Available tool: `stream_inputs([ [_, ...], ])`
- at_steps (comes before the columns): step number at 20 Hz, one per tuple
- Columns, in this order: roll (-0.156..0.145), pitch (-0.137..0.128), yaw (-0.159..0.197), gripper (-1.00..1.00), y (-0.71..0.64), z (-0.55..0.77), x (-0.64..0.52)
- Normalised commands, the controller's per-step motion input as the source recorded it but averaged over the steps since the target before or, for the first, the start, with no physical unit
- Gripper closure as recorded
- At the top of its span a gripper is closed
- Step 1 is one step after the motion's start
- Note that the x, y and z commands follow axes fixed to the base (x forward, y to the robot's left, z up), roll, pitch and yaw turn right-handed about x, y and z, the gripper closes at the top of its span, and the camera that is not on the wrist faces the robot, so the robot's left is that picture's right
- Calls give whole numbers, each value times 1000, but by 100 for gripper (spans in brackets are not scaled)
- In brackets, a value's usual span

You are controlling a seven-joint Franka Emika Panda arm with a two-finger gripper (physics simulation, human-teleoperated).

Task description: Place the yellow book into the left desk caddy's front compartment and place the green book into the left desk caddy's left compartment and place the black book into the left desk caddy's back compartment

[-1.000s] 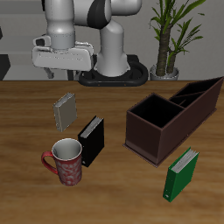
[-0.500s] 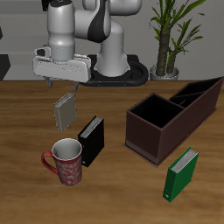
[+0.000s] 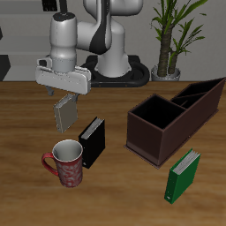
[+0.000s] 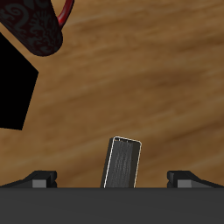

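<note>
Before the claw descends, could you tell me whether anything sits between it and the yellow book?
Nothing visible does. The claw hangs open directly above the yellow book, fingers either side; the black book and mug stand aside.

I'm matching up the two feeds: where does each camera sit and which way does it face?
Exterior view: in front of the table and above it, facing back at the arm; shows the gripper over the yellow book, plus black book, green book, mug and caddy.
Wrist view: on the gripper, looking down at the table; both fingertips show.
Shared: yellow book, black book, mug.
</note>
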Motion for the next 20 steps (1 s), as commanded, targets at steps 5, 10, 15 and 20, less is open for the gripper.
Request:
stream_inputs([
  [5, -2, 21, -18, -100, -22, -228, -39],
  [10, -24, -5, -18, -100, -95, -111, -45],
  [15, -24, 17, -18, -100, -105, -177, 6],
  [20, -5, 15, -20, -100, -69, -240, 41],
])
